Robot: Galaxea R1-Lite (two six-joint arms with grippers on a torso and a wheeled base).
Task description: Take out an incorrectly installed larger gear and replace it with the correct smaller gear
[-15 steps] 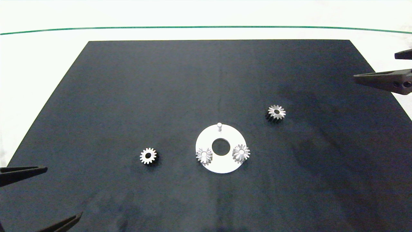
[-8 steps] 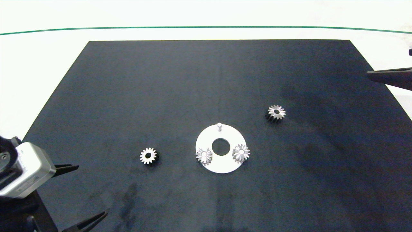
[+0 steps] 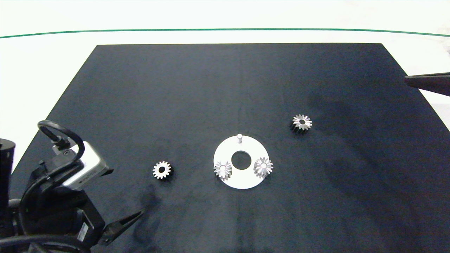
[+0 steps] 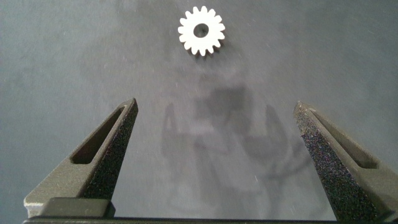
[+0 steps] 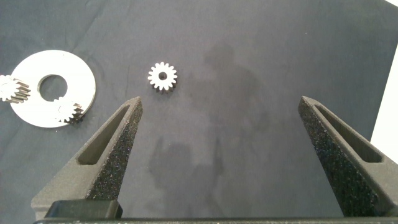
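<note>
Left claw (image 4: 214,143) fingers spread, at 7 o'clock, lined up on smaller gear (image 3: 162,170) | larger gear (image 3: 302,122) discarded at 2 o'clock off disc (image 3: 242,181), peg (image 3: 239,137) free | right claw (image 5: 221,149) agape, table's (image 3: 225,77) 3 o'clock edge.

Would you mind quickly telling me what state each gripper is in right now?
Left gripper: open, empty, short of the smaller gear.
Right gripper: open, empty, at the mat's right edge.
</note>
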